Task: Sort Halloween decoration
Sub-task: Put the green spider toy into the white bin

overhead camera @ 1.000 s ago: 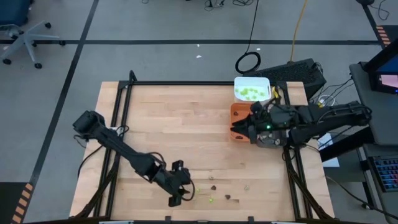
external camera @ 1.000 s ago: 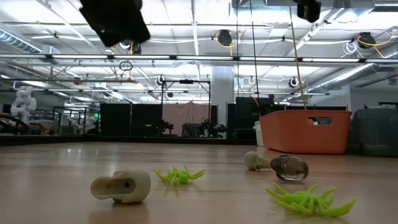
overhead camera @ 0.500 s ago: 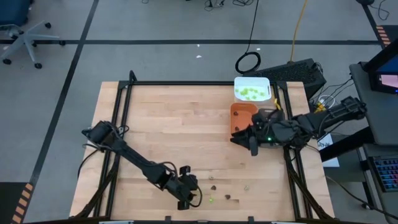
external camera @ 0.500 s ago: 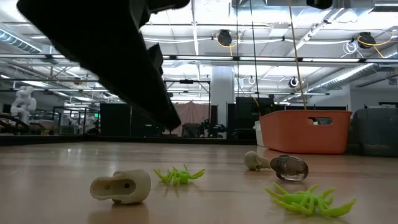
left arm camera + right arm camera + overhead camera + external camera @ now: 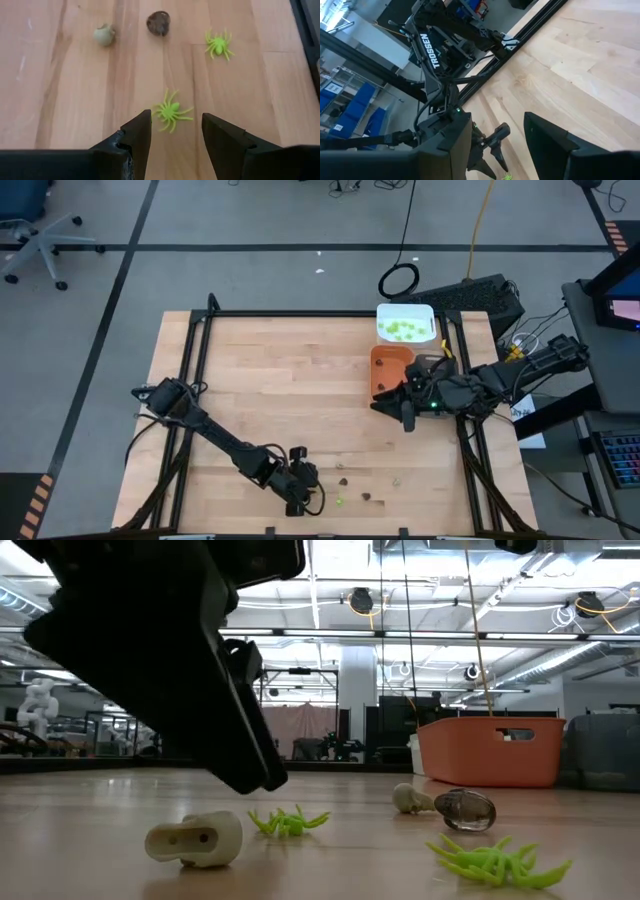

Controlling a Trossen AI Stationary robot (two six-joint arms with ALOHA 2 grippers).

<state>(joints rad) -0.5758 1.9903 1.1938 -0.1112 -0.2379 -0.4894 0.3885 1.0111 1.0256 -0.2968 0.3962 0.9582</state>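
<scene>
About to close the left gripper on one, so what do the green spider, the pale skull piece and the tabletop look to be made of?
The green spider, between the open fingers of the left gripper: probably soft moulded plastic or rubber, from its thin bent legs and even lime colour. The pale skull piece: likely hard matte plastic, smooth and beige. The tabletop: light wood planks with visible grain and seams, in a satin finish.

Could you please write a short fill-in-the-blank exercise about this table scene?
1. The left pincer is ____ above a green spider.
2. The white tray holds ____ pieces.
3. The right pincer waits beside the ____ tray.

Missing words: open; green; orange
</scene>
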